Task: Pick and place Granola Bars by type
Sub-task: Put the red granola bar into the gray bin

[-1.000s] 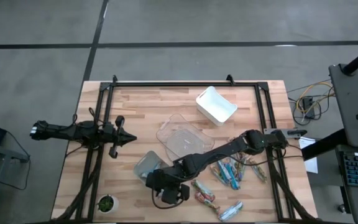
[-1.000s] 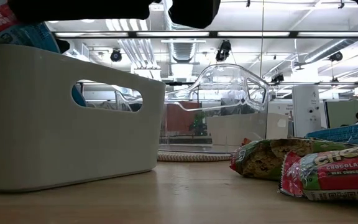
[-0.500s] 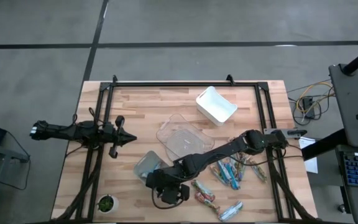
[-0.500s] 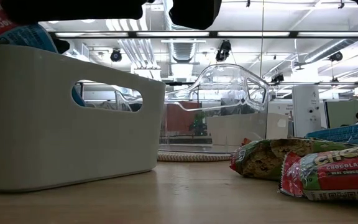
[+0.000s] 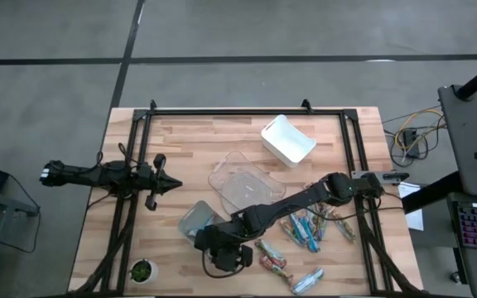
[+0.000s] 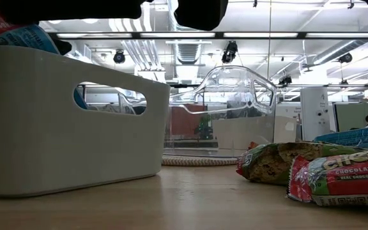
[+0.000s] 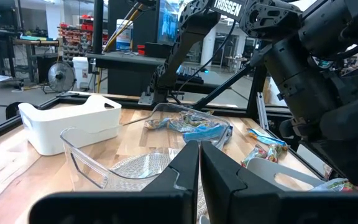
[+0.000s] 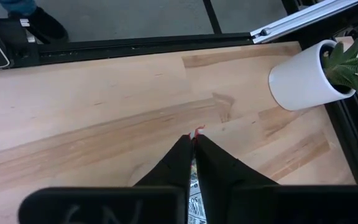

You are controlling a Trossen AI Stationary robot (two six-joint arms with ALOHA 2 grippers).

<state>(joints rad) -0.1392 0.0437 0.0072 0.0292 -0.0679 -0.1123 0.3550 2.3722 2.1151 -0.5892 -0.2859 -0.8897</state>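
From above, the counter (image 5: 180, 157) carries a white bin (image 5: 288, 139), a clear bin (image 5: 243, 184) and a grey bin (image 5: 195, 218); granola bars (image 5: 305, 230) lie scattered to the right. The right end effector (image 5: 226, 258) hangs by the grey bin; the left end effector (image 5: 172, 186) waits apart, clenched. At counter level, a red bar (image 6: 338, 179) reads "CHEWY", "CHOCOLATE". The right wrist shows fingers (image 8: 179, 163) clamped on a red wrapper (image 8: 196, 132), a potted plant (image 8: 319, 71) nearby. Left wrist: "TROSSEN".
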